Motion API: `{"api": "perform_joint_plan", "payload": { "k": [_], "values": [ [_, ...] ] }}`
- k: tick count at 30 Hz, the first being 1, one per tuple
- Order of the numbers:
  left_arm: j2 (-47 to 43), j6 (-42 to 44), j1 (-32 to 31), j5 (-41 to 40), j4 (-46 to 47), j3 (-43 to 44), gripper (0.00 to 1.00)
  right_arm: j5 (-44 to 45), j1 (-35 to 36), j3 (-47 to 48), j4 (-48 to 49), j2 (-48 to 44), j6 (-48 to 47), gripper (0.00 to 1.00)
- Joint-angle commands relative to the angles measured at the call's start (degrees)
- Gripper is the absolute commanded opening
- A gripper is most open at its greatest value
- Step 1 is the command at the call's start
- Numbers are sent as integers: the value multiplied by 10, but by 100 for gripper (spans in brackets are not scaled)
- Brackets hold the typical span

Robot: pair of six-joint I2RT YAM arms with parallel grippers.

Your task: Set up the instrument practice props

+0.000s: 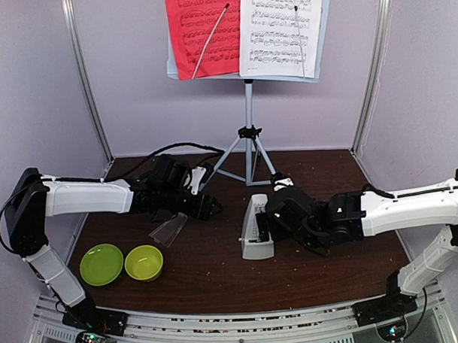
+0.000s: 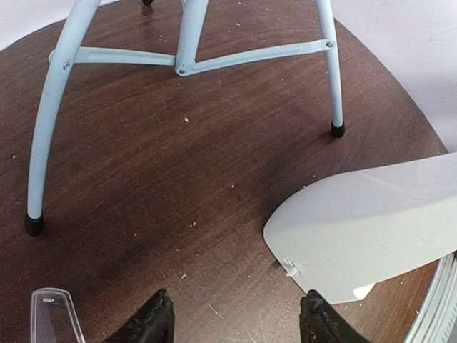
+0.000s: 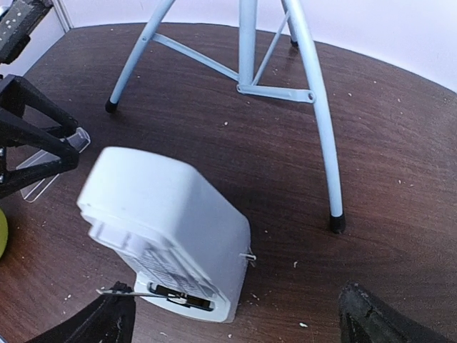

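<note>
Spread wide and gripping nothing, the right end effector (image 3: 235, 304) straddles the whitish metronome (image 3: 168, 225), which stands on the bench (image 3: 400, 128) near the legs of the music stand (image 3: 247, 43), so a finger dragging against its side on any pull-back could, I judge, tip it over.

The table (image 2: 164, 164) looked like dark, grainy wood; the metronome (image 3: 168, 214) was smooth matt plastic, the stand (image 3: 248, 43) smooth painted metal.
</note>
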Motion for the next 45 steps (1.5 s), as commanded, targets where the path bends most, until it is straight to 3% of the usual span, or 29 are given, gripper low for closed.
{"api": "perform_joint_plan", "payload": {
  "k": [1, 17, 27, 32, 38, 42, 45],
  "values": [
    [-14, 3, 8, -6, 21, 6, 63, 29, -9, -33, -24, -45, 30, 100],
    [-31, 31, 90, 9, -25, 30, 64, -44, -138, -185, -4, -150, 72, 100],
    [-51, 46, 156, 21, -38, 32, 66, -106, -249, -157, -18, -276, 23, 100],
    [-62, 65, 186, 21, -65, 52, 67, -134, -293, -115, -39, -296, -28, 100],
    [-92, 100, 206, 0, -123, 107, 79, -200, -338, -71, -33, -304, -86, 100],
    [-110, 120, 207, -34, -178, 158, 97, -234, -358, -32, -25, -308, -114, 100],
    [-126, 129, 206, -49, -213, 189, 98, -264, -371, -4, -19, -308, -127, 100]
  ]
}}
